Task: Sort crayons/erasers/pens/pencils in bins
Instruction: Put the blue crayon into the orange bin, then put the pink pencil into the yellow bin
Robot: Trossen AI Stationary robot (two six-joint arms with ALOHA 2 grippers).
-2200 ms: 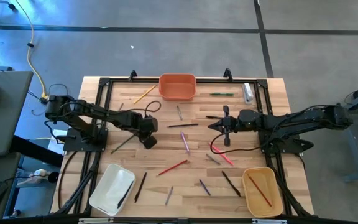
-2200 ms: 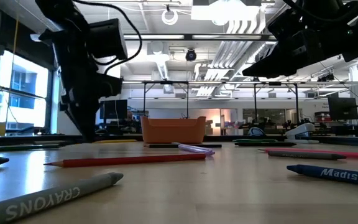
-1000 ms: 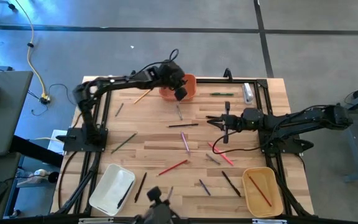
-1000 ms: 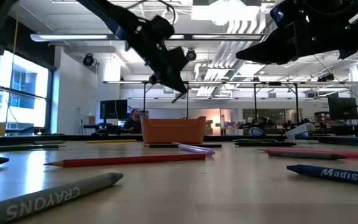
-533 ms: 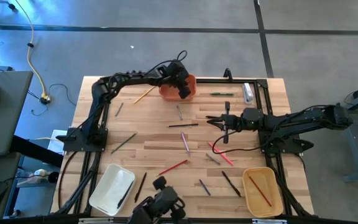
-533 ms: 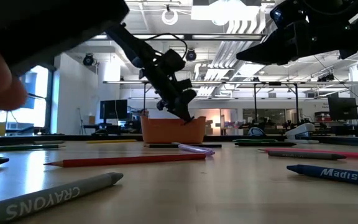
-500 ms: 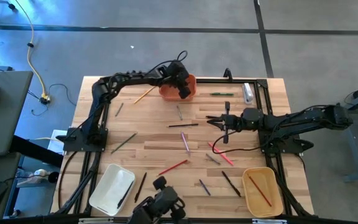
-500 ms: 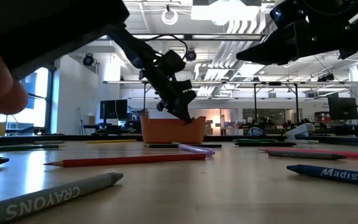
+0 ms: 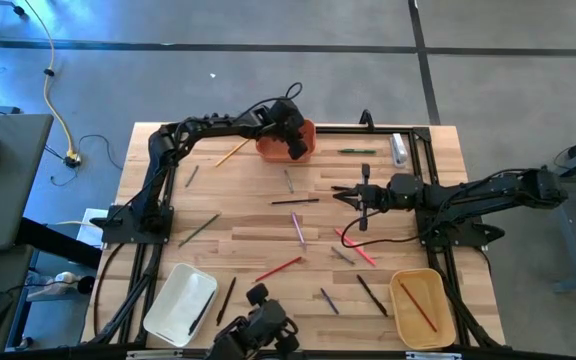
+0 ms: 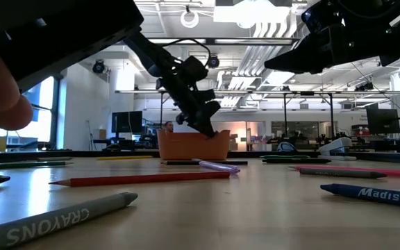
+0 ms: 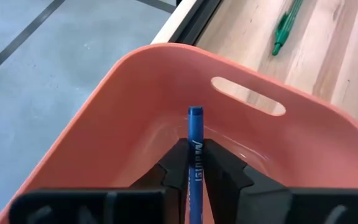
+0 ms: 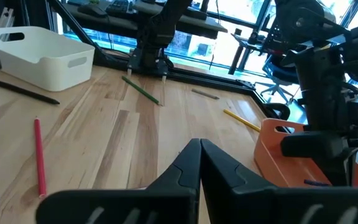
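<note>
The left tool hangs over the orange bin, tipped down into its mouth, clamped narrow on a blue crayon whose free end points at the bin's floor. That tilt suits a drop: let go here, the crayon should land inside the walls rather than roll across the desk. The right tool waits well to the orange bin's right above the desk, fingers pressed together on nothing, likely to stay clear of the other arm. Other sticks lie scattered between the orange bin and the white bin and tan bin, each holding a stick or two, so much sorting remains.
</note>
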